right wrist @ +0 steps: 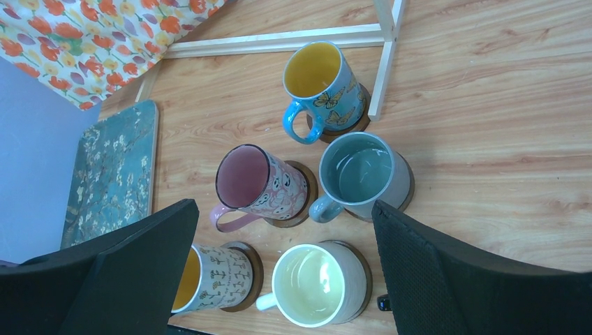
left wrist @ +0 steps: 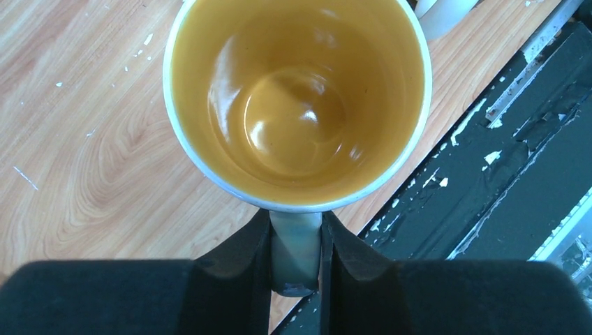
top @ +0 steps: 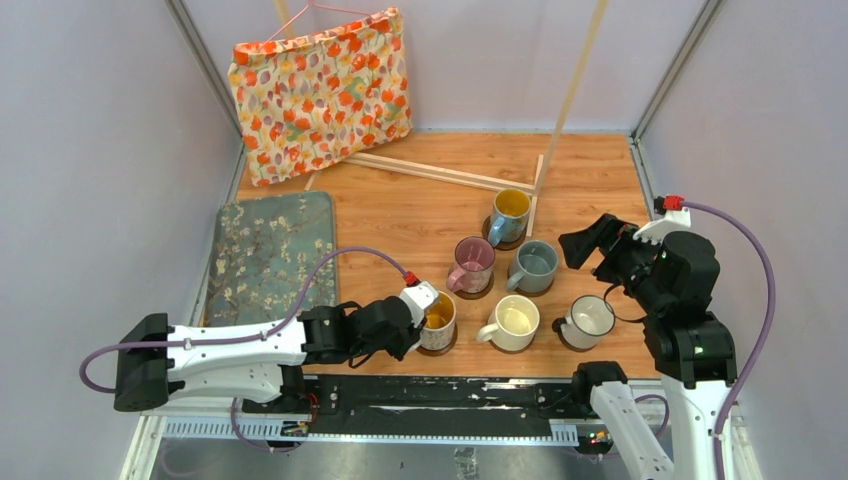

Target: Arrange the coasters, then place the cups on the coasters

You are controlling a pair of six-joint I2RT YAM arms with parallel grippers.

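Note:
Six cups each stand on a dark-brown coaster. The pale cup (top: 438,322) (left wrist: 297,91) (right wrist: 213,279) with the orange inside rests on its coaster (right wrist: 257,276) at the front left. My left gripper (top: 415,322) (left wrist: 295,227) is shut on its handle. Behind it stand the pink cup (top: 472,263) (right wrist: 255,183), the grey-blue cup (top: 535,265) (right wrist: 363,174) and the blue cup (top: 510,215) (right wrist: 321,80). The cream cup (top: 517,322) (right wrist: 317,286) and the white dark-rimmed cup (top: 590,318) stand in front. My right gripper (top: 602,255) (right wrist: 283,216) hangs open above them, holding nothing.
A teal floral mat (top: 265,255) (right wrist: 112,174) lies at the left. A flowered cloth bag (top: 320,90) hangs by its pink straps, with thin wooden slats (top: 440,172) in front of it. A black rail (top: 440,395) (left wrist: 502,160) runs along the near edge.

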